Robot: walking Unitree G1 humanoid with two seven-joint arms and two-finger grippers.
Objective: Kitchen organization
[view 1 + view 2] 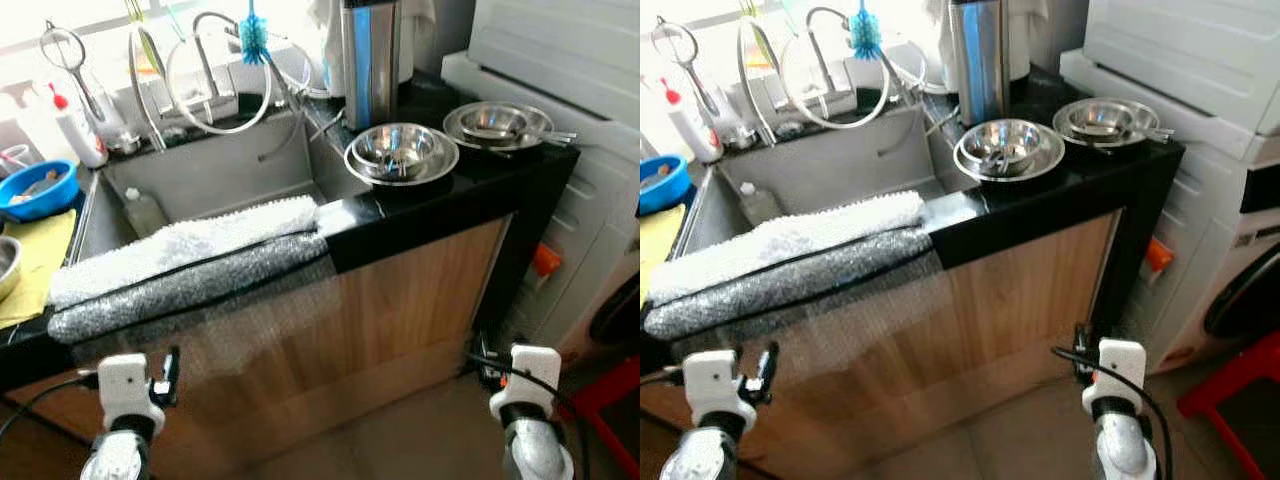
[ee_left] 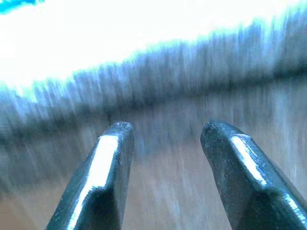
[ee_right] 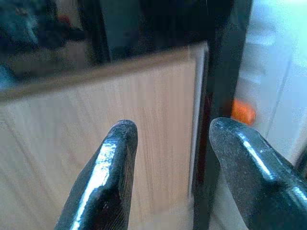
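Two sets of nested steel bowls are seen on the black table right of the sink, whose front edge is draped with bubble wrap. The left hand and right hand are held low before the wooden cabinet front, both spread open and empty.

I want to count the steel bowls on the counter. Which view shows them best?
The left eye view: both bowl stacks sit sharp and whole on the black counter. The right eye view shows them too, slightly smaller. The wrist views show cabinet wood and blur past open claws, no bowls.
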